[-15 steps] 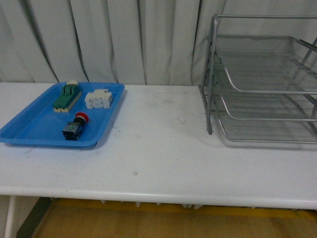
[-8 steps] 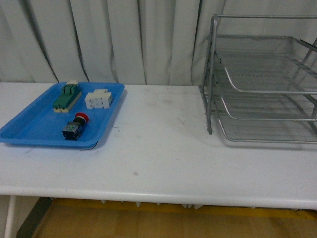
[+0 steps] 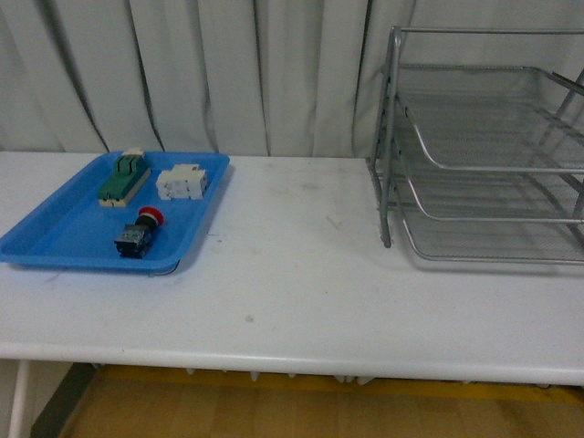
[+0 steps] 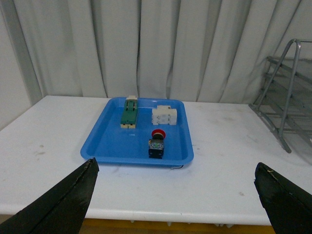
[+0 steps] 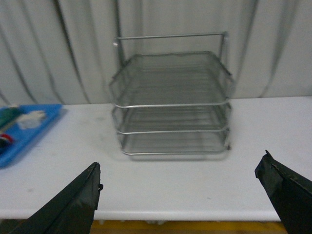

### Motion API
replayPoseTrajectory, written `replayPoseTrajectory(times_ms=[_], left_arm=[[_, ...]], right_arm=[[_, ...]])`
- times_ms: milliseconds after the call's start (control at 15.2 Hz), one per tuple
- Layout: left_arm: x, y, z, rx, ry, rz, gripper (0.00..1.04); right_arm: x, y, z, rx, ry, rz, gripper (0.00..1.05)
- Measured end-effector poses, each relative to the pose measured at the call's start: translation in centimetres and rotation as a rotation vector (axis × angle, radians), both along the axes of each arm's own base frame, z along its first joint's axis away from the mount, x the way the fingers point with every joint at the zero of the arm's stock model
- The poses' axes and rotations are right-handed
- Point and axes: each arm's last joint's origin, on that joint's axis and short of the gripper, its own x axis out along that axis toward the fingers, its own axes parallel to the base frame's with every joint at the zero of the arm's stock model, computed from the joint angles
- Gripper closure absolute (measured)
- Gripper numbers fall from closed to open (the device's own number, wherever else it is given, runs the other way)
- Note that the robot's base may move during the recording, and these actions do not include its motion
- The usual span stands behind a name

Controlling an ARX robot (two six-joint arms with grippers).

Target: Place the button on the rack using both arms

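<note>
Nothing is shifting: we are finding every object in the front view exactly where it was lying a second ago. The long white table (image 3: 301,301) is spanning the scene. On its right side, toward the far edge, the large silver three-tier wire-mesh rack (image 3: 484,169) is standing upright. On the left side the flat blue plastic tray (image 3: 55,242) is lying, well apart from the rack. At the tray's far end the green-and-beige connector block (image 3: 124,178) is resting, with the white terminal block (image 3: 181,182) just to its right. Nearer to us in the tray, the small push-button with the round red cap and dark blocky body (image 3: 139,233) is lying on its side, cap pointing far. From the wrist views we are seeing the left gripper (image 4: 175,165) facing the tray and the right gripper (image 5: 180,163) facing the rack, each with its black fingers spread wide, released and gripping nothing.
</note>
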Motion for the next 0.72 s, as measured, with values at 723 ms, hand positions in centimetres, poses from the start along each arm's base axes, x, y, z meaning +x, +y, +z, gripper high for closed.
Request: replayPoseTrajectory(times_ms=[723], left_arm=[[0.0, 0.0, 0.0, 0.000, 0.000, -0.002, 0.07]], right_arm=[[14.7, -7.9, 7.0, 0.278, -0.142, -0.105, 0.06]])
